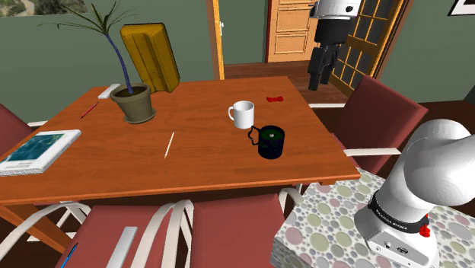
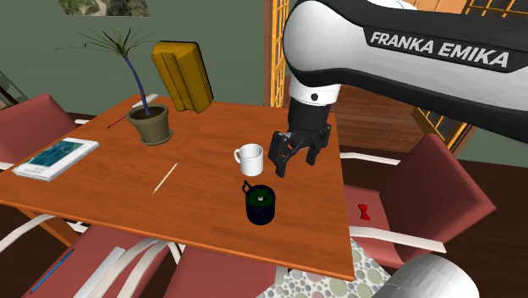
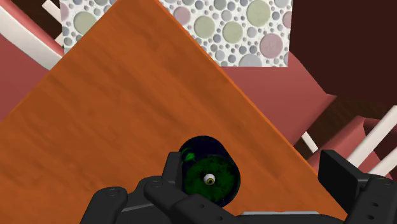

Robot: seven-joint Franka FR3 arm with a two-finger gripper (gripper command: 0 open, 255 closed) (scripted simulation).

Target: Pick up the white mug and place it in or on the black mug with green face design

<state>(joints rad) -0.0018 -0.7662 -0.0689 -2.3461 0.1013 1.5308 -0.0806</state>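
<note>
The white mug (image 1: 243,114) stands upright near the middle of the wooden table (image 1: 190,164), handle toward the shoulder view's left. Just in front of it stands the black mug (image 1: 270,141) with a green inside. Both appear again as the white mug (image 2: 250,158) and the black mug (image 2: 261,204). My gripper (image 1: 317,79) hangs open in the air well above the table, off to the shoulder view's right of the two mugs, holding nothing. From the second exterior view, the gripper (image 2: 292,162) is beside the white mug. Past the gripper (image 3: 254,170) the black mug (image 3: 208,168) lies below, by one finger (image 3: 175,170).
A potted plant (image 1: 135,103), a yellow cushion-like block (image 1: 150,55), a book (image 1: 39,149), a thin stick (image 1: 169,145) and a small red object (image 1: 275,98) sit on the table. Red chairs (image 1: 380,114) surround it. The stand's dotted cloth (image 1: 327,221) is at the near right.
</note>
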